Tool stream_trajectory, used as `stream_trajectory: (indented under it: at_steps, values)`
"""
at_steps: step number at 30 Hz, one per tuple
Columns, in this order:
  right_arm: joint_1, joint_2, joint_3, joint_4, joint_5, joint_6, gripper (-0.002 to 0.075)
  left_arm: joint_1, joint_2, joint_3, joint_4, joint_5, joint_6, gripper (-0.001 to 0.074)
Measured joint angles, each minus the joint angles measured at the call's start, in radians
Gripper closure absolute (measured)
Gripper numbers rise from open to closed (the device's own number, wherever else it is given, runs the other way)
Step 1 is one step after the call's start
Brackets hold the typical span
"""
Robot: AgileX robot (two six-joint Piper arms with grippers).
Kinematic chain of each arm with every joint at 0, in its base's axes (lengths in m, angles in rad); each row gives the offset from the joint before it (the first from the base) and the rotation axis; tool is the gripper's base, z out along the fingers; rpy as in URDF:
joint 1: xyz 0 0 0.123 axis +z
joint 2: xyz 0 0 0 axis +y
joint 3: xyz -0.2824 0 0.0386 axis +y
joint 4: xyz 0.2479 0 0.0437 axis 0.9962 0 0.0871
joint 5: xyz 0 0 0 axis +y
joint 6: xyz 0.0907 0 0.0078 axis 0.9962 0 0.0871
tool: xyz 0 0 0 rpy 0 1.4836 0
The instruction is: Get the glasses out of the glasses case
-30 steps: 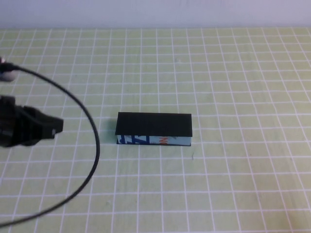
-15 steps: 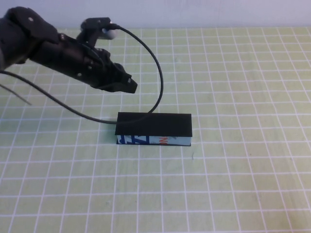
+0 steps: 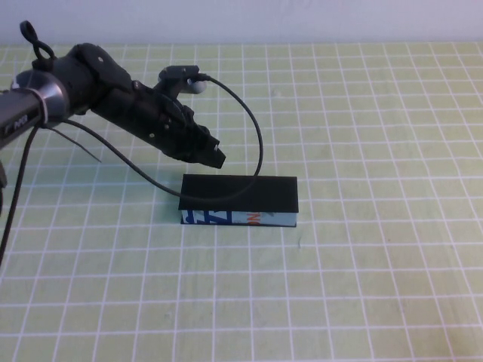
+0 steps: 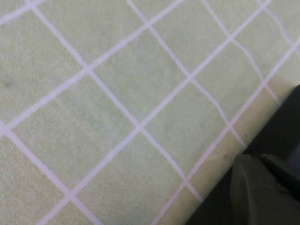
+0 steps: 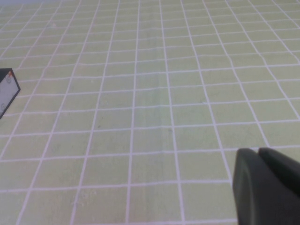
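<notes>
The glasses case [image 3: 239,200] lies in the middle of the table with its black lid up, its pale blue printed side facing me. The glasses are hidden. My left gripper [image 3: 213,157] is shut and empty, reaching in from the back left, its tip just above the case's back left corner. In the left wrist view the shut fingers [image 4: 260,161] sit over the case's black lid [image 4: 280,133]. My right gripper [image 5: 258,155] is shut and empty, out of the high view, low over bare mat. A corner of the case [image 5: 7,89] shows at the edge of the right wrist view.
A green mat with a white grid [image 3: 362,136] covers the table up to a pale back wall. The left arm's black cable [image 3: 253,143] loops over the case's back edge.
My left arm has swung from the table's left side up and across to the case's back left corner, dropping closer to the lid. The case has not moved.
</notes>
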Motion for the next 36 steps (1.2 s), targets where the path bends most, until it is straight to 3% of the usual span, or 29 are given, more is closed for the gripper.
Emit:
stream_trajectory:
  at_steps: [11,18,23,29,36]
  values:
    - [0.0,0.0,0.0,0.03,-0.036,0.0,0.0743,0.0,0.054,0.0,0.043,-0.021,0.0,0.0739]
    - [0.0,0.0,0.0,0.403,-0.249,0.0,0.0743,-0.001,0.061,0.0,0.053,-0.021,0.0,0.0739]
    - [0.0,0.0,0.0,0.558,-0.341,0.002,0.0743,-0.001,0.061,0.0,0.059,-0.021,0.0,0.0739]
    - [0.0,0.069,-0.094,0.64,-0.094,0.002,0.0743,-0.001,0.061,0.0,0.061,-0.019,0.0,0.0739]
    - [0.0,0.487,-0.4,0.595,0.3,-0.151,0.0743,-0.001,0.061,0.0,0.063,-0.007,0.0,0.0739]
